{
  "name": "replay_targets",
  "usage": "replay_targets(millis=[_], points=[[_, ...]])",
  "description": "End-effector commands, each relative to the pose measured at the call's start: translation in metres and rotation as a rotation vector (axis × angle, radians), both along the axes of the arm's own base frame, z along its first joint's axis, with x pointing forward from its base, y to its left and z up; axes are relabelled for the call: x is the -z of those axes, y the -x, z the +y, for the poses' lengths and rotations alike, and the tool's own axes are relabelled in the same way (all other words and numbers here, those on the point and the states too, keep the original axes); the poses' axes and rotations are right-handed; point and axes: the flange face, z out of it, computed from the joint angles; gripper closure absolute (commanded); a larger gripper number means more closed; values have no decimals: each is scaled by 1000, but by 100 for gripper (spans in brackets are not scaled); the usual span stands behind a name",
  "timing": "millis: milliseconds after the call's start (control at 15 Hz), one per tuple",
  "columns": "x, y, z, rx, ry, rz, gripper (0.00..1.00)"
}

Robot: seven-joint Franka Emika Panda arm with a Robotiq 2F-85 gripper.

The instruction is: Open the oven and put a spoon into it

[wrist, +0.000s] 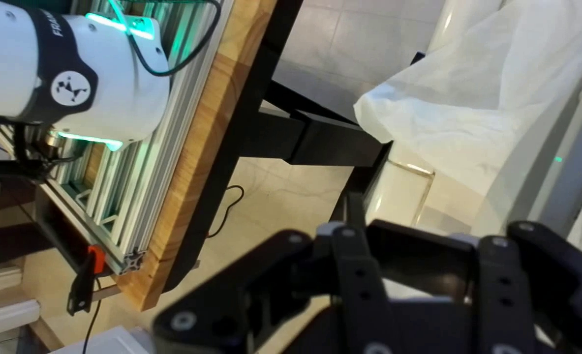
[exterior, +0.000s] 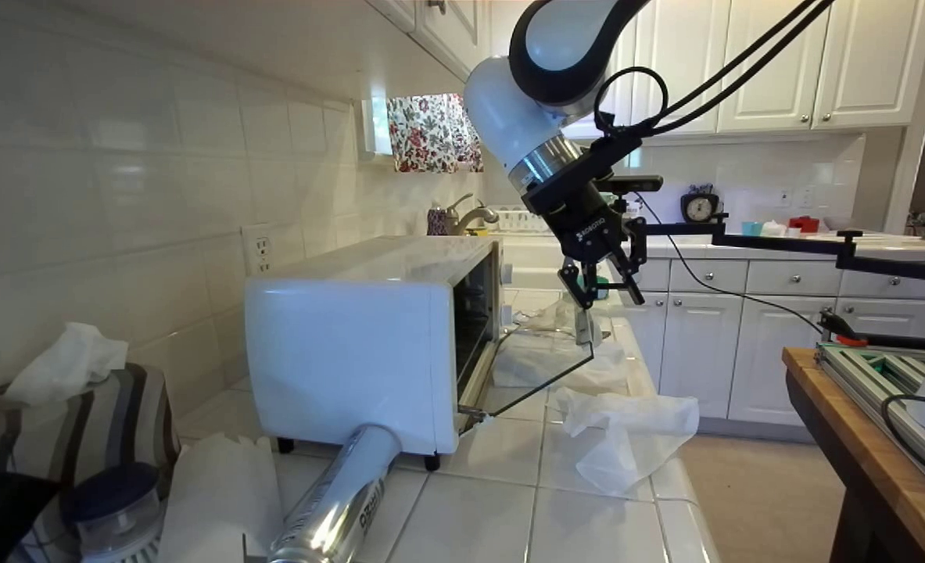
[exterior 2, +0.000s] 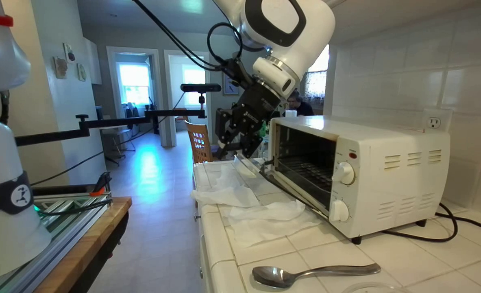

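Tiled counter [exterior: 478, 508]; boxy white oven [exterior: 353, 352], door [exterior 2: 246, 165] ajar — curved metal spoon [exterior 2: 325, 270] — fingers [exterior: 628, 281] together.

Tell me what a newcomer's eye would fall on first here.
Probably the big robot arm, looming at the top of both exterior views. Next, the white toaster oven, standing open on the tiled counter. After that, the shiny metal: a spoon lying in the foreground of an exterior view, and a silver cylinder beside the oven in an exterior view.
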Motion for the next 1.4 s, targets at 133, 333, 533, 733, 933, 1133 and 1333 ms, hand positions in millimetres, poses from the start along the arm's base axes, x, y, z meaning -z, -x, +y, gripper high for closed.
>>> replay_targets(millis=[133, 333, 533, 733, 933, 1133, 1333], points=[[9, 1, -1, -37, -2, 126, 100], [12, -2, -1, -46, 26, 115, 100], [3, -5, 5, -67, 31, 92, 93], [-6, -9, 16, -88, 31, 76, 100], [-5, -10, 21, -101, 28, 74, 100], [-9, -12, 19, -109, 46, 34, 100], [-26, -16, 21, -125, 63, -33, 100]])
